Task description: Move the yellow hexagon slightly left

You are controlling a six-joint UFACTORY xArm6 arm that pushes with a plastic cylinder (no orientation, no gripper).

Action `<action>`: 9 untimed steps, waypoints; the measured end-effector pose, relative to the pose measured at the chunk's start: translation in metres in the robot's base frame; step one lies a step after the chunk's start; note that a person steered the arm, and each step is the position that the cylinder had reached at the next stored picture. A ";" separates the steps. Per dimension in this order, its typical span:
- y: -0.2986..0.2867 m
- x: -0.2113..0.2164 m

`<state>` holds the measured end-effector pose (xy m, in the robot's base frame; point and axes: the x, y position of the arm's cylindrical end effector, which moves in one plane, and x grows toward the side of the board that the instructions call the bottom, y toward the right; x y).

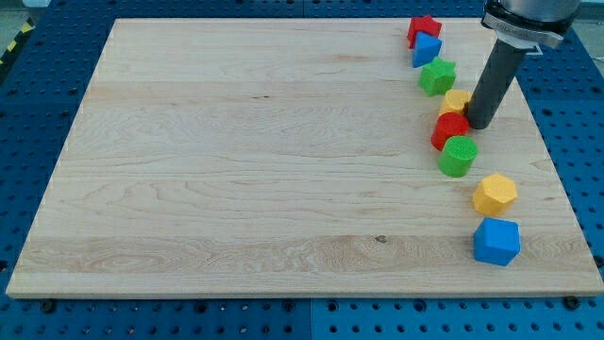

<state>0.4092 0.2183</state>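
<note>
Wooden board point(236, 170) on a blue pegboard bench point(576, 142) fills the view; my tip point(478, 125) is a bare rod end, nothing held, touching a small yellow block point(457, 99) (shape unclear) with the red block point(449, 128) to its left. Below and right sits the blue block point(496, 242), above it the yellow hexagon point(494, 194), well clear. Nearer, the green cylinder point(459, 156) lies just below-left; up-left stand the green star point(437, 76), blue block point(426, 49) and red star point(424, 28).

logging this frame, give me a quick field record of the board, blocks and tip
surface: wooden board
task block: yellow hexagon, lower right, free-standing
below it: blue block
column at right, top to bottom: red star, blue triangular prism, green star, yellow block, red block, green cylinder
my tip: right of red block, above yellow hexagon, not touching it
</note>
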 end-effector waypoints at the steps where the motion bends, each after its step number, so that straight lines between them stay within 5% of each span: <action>1: 0.000 -0.004; 4: 0.001 0.008; 6: 0.021 0.112; 9: 0.028 0.132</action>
<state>0.5408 0.2468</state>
